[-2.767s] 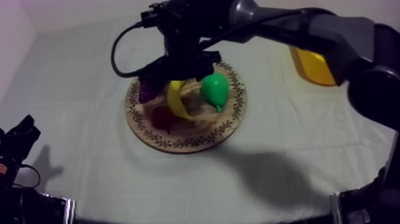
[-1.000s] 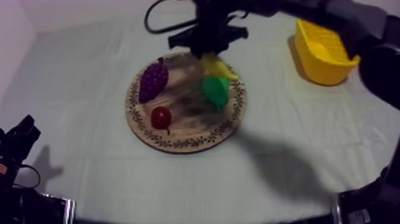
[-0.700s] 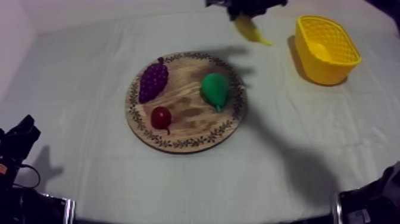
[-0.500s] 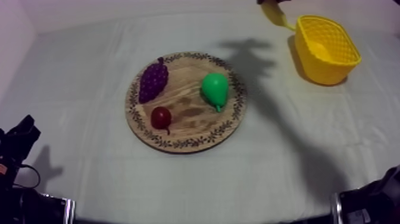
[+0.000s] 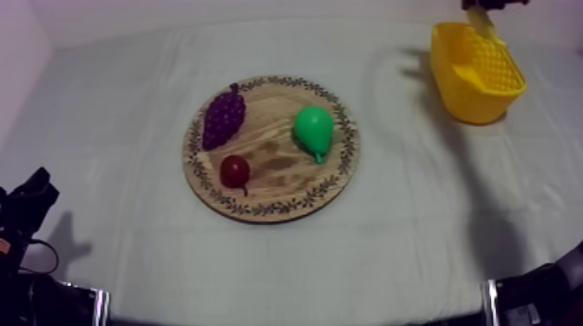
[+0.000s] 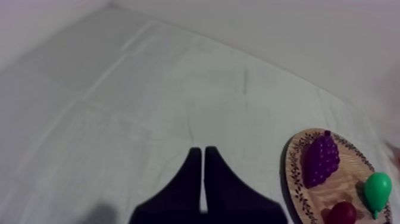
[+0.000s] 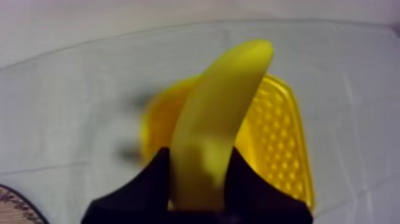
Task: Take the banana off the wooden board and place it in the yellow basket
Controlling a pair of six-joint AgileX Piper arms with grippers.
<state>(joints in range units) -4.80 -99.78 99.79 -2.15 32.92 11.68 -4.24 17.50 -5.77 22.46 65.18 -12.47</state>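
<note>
The banana (image 7: 220,125) is held upright in my right gripper (image 7: 199,156), whose black fingers (image 7: 152,184) are shut on its lower end. It hangs over the yellow basket (image 7: 277,143). From above, the banana's tip (image 5: 484,22) shows just over the basket's (image 5: 475,69) far rim at the back right. The round wooden board (image 5: 271,147) lies mid-table without the banana. My left gripper (image 6: 202,158) is shut on nothing, its fingers together as a narrow wedge above bare cloth, left of the board (image 6: 294,179).
On the board lie a bunch of grapes (image 5: 223,117), a green pear (image 5: 313,130) and a small red fruit (image 5: 234,170). My left arm (image 5: 26,204) rests at the lower left edge. Bare cloth runs between board and basket.
My right gripper has carried the banana up off the board and to the right, from beside the pear to above the basket. The left arm has not moved.
</note>
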